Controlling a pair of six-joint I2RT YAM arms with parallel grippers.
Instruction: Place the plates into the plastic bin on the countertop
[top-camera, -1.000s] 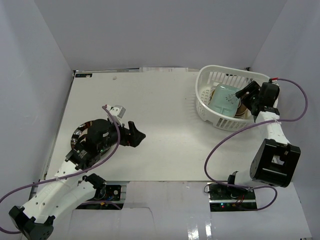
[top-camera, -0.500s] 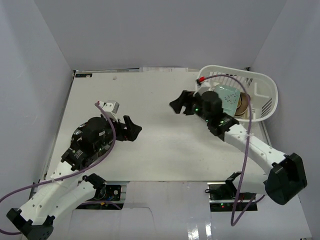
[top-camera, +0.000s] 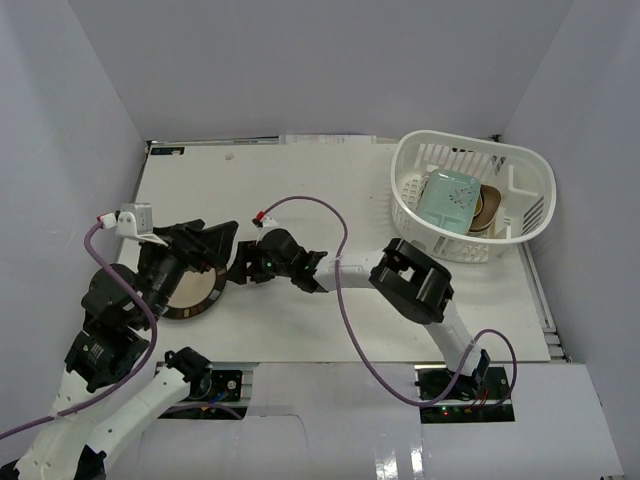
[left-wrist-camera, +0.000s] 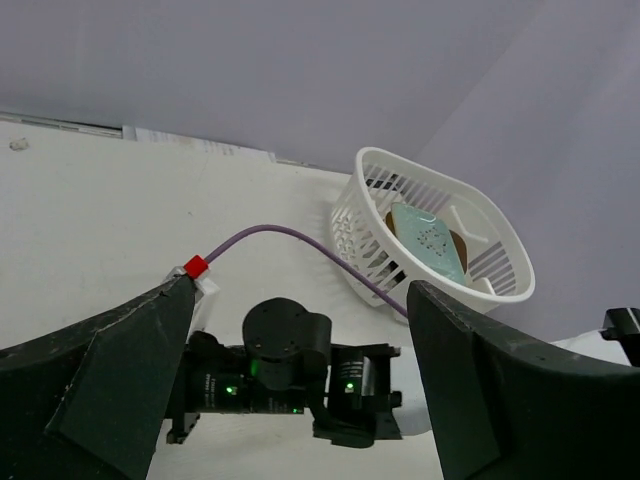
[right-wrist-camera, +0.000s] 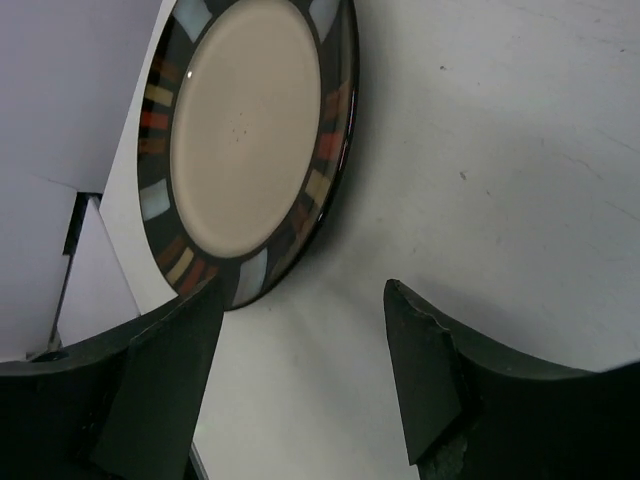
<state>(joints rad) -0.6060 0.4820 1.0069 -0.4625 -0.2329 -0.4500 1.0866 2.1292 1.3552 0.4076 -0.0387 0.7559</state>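
One round plate (top-camera: 188, 297), dark-rimmed with coloured blocks and a beige centre, lies flat on the white counter (top-camera: 330, 190) near its front left, well apart from the bin (top-camera: 445, 243), which stands at the far right corner. The right arm stretches across the counter to the left, and the right hand (right-wrist-camera: 300, 292) sits low at the plate's right edge with its fingers (right-wrist-camera: 165, 375) spread; one fingertip is just beside the rim, though contact cannot be made out. The left hand (top-camera: 207, 243) hangs above the plate's far side, its fingers (left-wrist-camera: 110, 390) also spread wide and gripping nothing, and its camera looks out over the right arm's wrist toward the bin. Inside the bin a pale green plate (top-camera: 447, 197) stands tilted on edge, with a brown plate (top-camera: 486, 210) just behind it.
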